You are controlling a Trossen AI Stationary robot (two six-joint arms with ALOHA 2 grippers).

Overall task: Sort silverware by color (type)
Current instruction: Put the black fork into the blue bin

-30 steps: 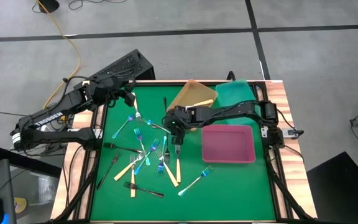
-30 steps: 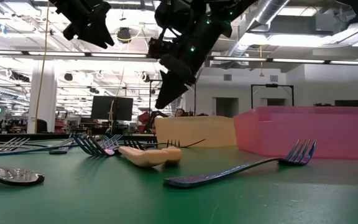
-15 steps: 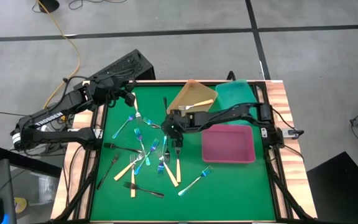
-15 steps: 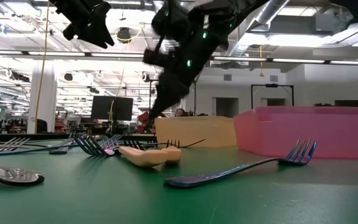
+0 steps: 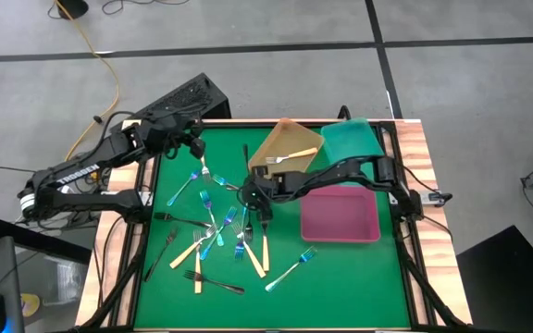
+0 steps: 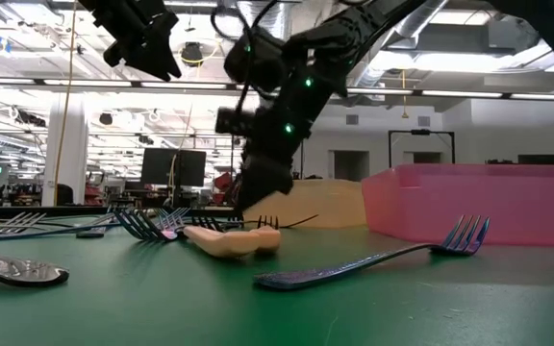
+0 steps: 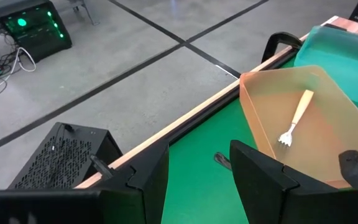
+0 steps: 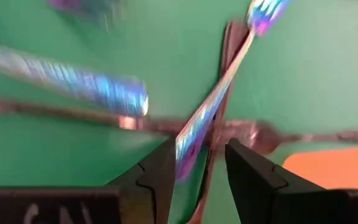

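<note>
Forks (image 5: 220,227) of cream, iridescent blue and black lie scattered on the green mat. My right gripper (image 5: 251,196) reaches in from the right, low over the pile's far side (image 6: 248,207). It is open. In its wrist view the fingers (image 8: 160,171) stand on either side of an iridescent blue fork's handle (image 8: 216,106), which lies crossed over a dark fork (image 8: 272,134). My left gripper (image 5: 195,148) hangs open high over the mat's far left corner (image 7: 201,180), with nothing between its fingers.
The orange tray (image 5: 285,141) at the far edge holds one cream-handled fork (image 7: 294,118). The teal tray (image 5: 350,139) stands to its right and the pink tray (image 5: 340,215) nearer, on the right. A lone blue fork (image 6: 373,261) lies before the pink tray.
My right gripper has come down toward the forks and a little toward the table's left edge, rolling about its own axis as it sank. The forks lie as they did.
</note>
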